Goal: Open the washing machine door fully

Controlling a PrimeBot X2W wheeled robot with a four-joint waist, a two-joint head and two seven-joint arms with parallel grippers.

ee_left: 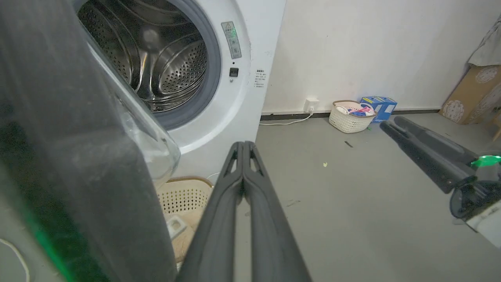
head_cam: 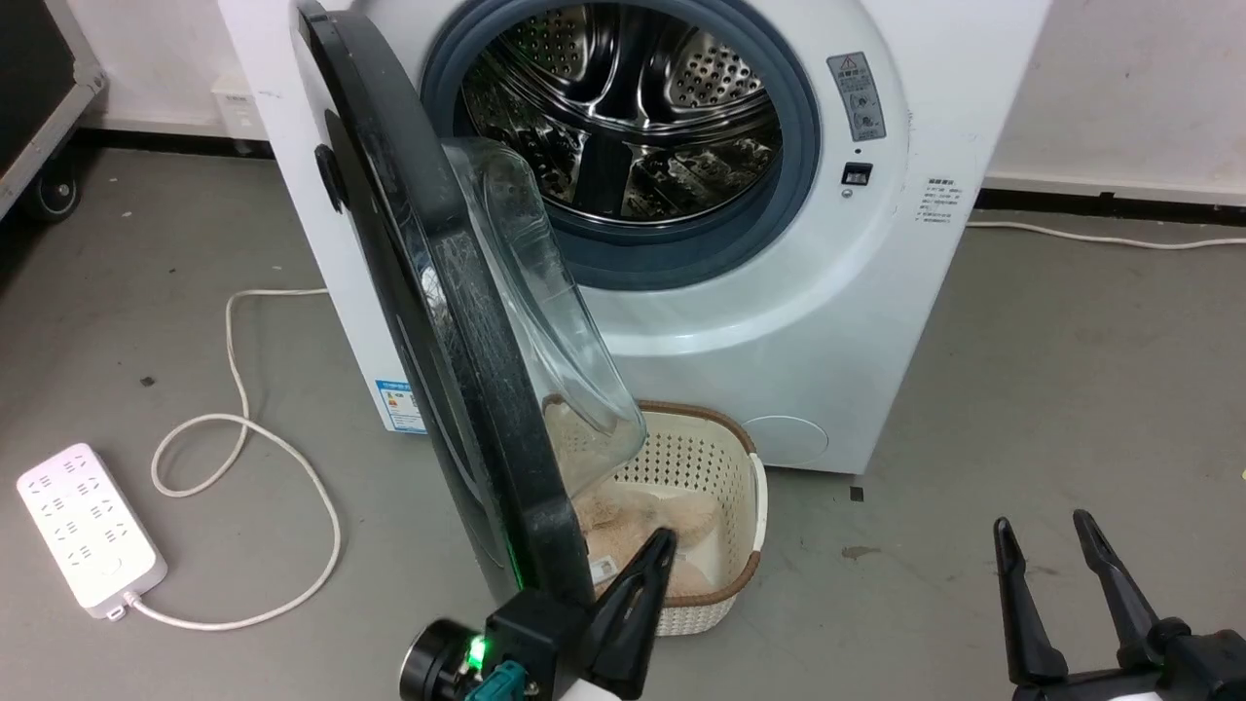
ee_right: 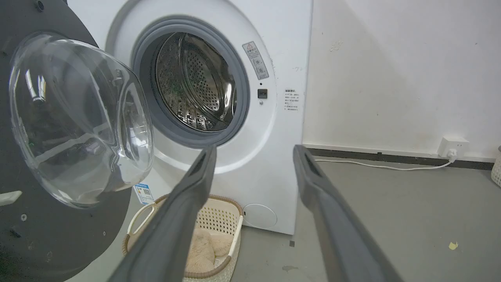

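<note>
Plainly, the washing machine [head_cam: 779, 321] stands with its drum [head_cam: 623, 117] exposed. Its door [head_cam: 428, 321] is swung out leftward, upright and edge-on toward the robot, its glass bulge [head_cam: 545, 321] facing right above the basket [head_cam: 720, 467]. The left fingers [head_cam: 633, 594], pressed together and empty, sit by the door's inner lower edge, probably to push it wider. The right fingers [head_cam: 1020, 613] are spread wide, holding nothing.

A white, box-shaped front-loading washing machine [head_cam: 779, 321] stands with its round opening uncovered. A blue-grey rubber gasket [head_cam: 798, 175] rings a shiny, perforated steel drum [head_cam: 623, 107]. The washing machine door [head_cam: 428, 321], large, round and glossy black, hangs from the left of the opening. It is swung outward and seen nearly edge-on. Its clear glass bowl [head_cam: 545, 321] bulges to the right. A small blue label [head_cam: 399, 404] sits low on the front.
</note>
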